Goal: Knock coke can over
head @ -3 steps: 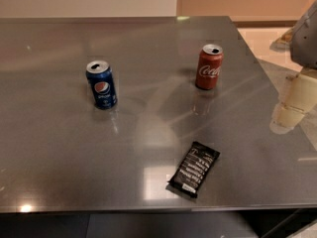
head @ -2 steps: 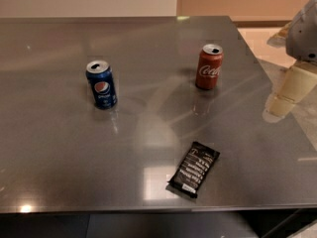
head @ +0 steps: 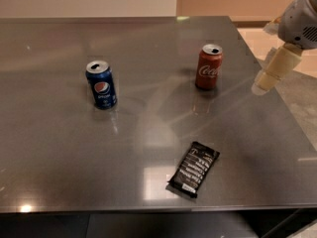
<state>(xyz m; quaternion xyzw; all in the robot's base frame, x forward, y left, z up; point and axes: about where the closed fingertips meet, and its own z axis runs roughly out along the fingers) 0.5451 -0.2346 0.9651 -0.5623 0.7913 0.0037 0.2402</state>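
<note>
The red coke can (head: 208,67) stands upright on the grey table (head: 59,148), right of centre toward the back. My gripper (head: 270,76) comes in from the upper right and hangs over the table's right edge, to the right of the can and apart from it. It holds nothing.
A blue Pepsi can (head: 102,84) stands upright at the left. A black snack packet (head: 194,169) lies flat near the front edge. The table's right edge runs just under the gripper, with floor beyond it.
My gripper has moved closer to the coke can. Both cans and the packet have not moved.
</note>
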